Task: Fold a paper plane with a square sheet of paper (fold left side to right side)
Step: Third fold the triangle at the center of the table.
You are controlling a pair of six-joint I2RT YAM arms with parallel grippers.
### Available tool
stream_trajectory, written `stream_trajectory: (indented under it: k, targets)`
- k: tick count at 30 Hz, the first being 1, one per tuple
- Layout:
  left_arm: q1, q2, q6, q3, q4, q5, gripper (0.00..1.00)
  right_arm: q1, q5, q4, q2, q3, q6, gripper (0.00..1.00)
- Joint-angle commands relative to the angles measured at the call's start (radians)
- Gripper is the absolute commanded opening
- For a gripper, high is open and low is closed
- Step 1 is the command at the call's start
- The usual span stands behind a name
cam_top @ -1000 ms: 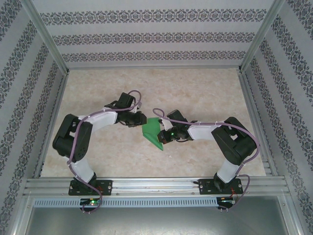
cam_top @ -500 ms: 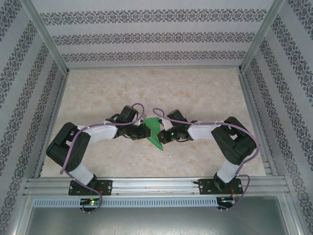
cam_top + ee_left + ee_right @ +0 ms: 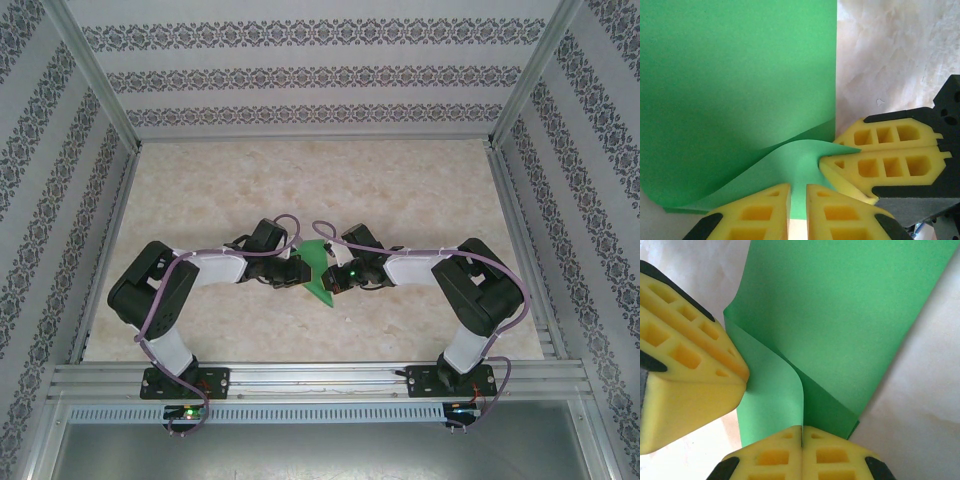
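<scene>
The right end effector pinches the green, seemingly folded paper (image 3: 740, 85).

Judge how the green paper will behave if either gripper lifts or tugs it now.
Probably floppy: the paper curls in a soft wave near the left gripper. Likely very light, since a thin flap stands bowed beside the right gripper. It may crease or tear if the two grip it and pull apart, as both sit close on one corner.

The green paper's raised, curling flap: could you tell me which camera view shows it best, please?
The left wrist view: the square sheet of paper spreads wide, its flap arching toward the left gripper. The right wrist view shows the same curl closer, partly cropped. The top external view shows a small green patch between both grippers.
</scene>
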Motion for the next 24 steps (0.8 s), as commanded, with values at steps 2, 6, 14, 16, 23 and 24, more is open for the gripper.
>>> stream_trajectory:
  k: [2,6,14,16,23,24]
  targets:
    - [-0.01,0.012,0.006,0.008,-0.01,-0.037,0.16,-0.002,0.03,-0.061,0.049,-0.027,-0.019,0.0]
    - [-0.01,0.02,0.009,0.006,-0.011,-0.041,0.15,-0.002,0.029,-0.059,0.052,-0.025,-0.02,0.0]
    - [-0.01,0.046,0.01,0.003,-0.013,-0.062,0.16,-0.002,0.026,-0.059,0.052,-0.025,-0.02,0.0]
    - [-0.01,0.052,0.011,0.003,-0.02,-0.072,0.16,-0.003,0.025,-0.06,0.05,-0.025,-0.02,0.0]
    - [-0.01,0.062,0.022,0.0,-0.084,-0.116,0.13,-0.008,0.005,-0.059,0.032,-0.018,-0.01,0.03]
    - [-0.01,0.062,0.025,-0.002,-0.092,-0.12,0.12,-0.01,0.002,-0.059,0.029,-0.015,-0.008,0.03]
